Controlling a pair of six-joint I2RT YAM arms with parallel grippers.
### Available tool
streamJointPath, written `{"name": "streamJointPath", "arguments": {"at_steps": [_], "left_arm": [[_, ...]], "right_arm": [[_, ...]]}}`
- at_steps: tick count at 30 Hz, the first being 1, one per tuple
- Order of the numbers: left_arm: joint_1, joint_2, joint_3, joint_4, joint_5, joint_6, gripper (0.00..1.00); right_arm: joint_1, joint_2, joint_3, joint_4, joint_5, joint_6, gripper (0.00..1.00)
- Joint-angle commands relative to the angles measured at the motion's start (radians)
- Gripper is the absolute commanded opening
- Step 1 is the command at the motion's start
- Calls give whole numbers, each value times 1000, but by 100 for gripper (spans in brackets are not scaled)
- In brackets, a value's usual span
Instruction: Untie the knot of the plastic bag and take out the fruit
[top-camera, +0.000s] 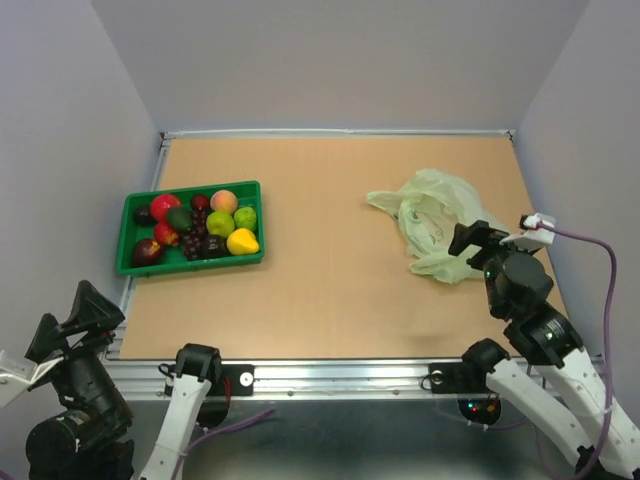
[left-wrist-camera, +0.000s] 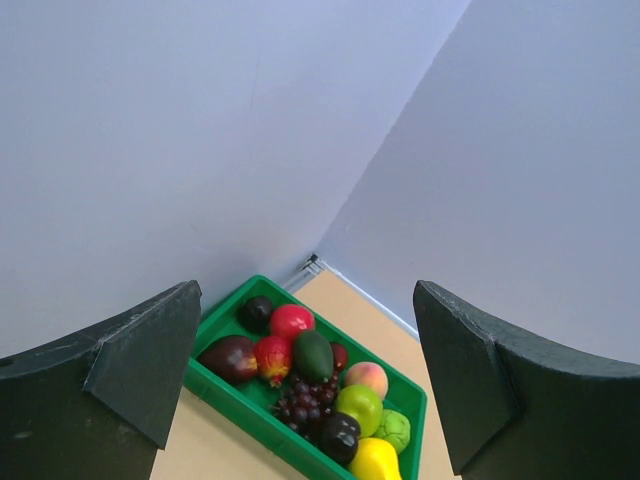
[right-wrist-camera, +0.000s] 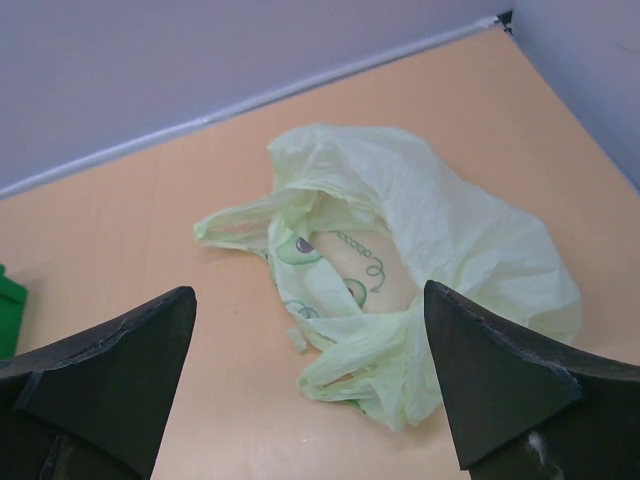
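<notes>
The pale green plastic bag (top-camera: 437, 222) lies flat and open on the right of the table, also in the right wrist view (right-wrist-camera: 420, 230). No knot shows; its handles (right-wrist-camera: 235, 222) lie loose and apart, and no fruit shows in it. The fruit sits in the green tray (top-camera: 190, 263) at left: red apple (left-wrist-camera: 290, 320), avocado (left-wrist-camera: 313, 355), lime-green one (left-wrist-camera: 358, 408), yellow pear (left-wrist-camera: 375, 460). My right gripper (right-wrist-camera: 308, 290) is open and empty raised high above the table. My left gripper (left-wrist-camera: 305, 290) is open and empty, raised at the near left corner (top-camera: 88, 308).
A peach (left-wrist-camera: 367, 378) and purple grapes (left-wrist-camera: 300, 405) also lie in the tray. Grey walls close the table at the back and both sides. A metal rail (top-camera: 330, 375) runs along the near edge. A purple cable (top-camera: 590, 245) loops off the right arm.
</notes>
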Motion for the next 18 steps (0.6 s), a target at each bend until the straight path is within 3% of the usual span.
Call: {"name": "streamJointPath", "arguments": {"at_steps": [1,11,18], "left_arm": [[-17,-23,38,-35,-18,46,99],[-46,-136,61,-58,9,47,99],[-89,-156,35,-93,-35,-32,99]], "right_arm": [[-2,-129,61,2,-67,-106,100],[-2,-466,-52,0,-119,-148,100],[-2,-462,-90,-14,-125,-137,100]]}}
